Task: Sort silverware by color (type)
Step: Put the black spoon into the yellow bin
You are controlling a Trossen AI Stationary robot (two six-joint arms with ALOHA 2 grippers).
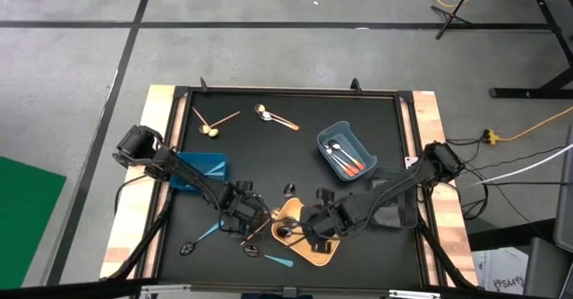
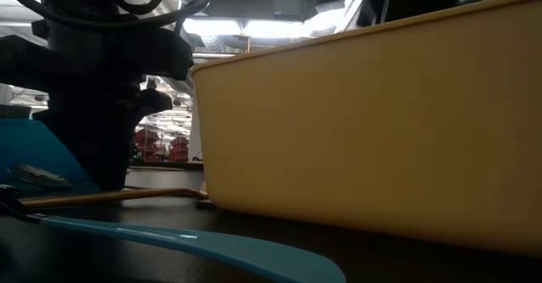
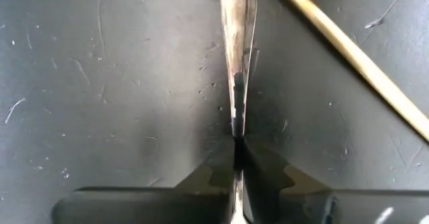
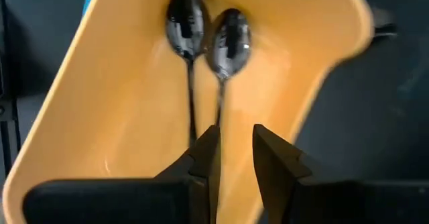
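On the dark surface (image 1: 295, 147), the left pincer (image 1: 249, 223) sat just left of the yellow bin (image 1: 312, 248), clenched on the thin handle of a spoon (image 3: 238, 56) lying flat, a tan handle (image 3: 348, 53) crossing beside it. A light-blue-handled spoon (image 1: 202, 236) lay farther left of the yellow bin, another (image 1: 279, 261) against its near-left edge. Inside the yellow bin rested two black spoons (image 4: 208, 39), side by side. The right pincer (image 4: 236, 153) hovered over them, fingers apart, gripping nothing. Well beyond the yellow bin, gold spoons (image 1: 215, 123) and an orange-handled spoon (image 1: 276, 117) lay loose. Right of those, a blue bin (image 1: 345, 149) held orange-handled spoons (image 1: 347, 160).
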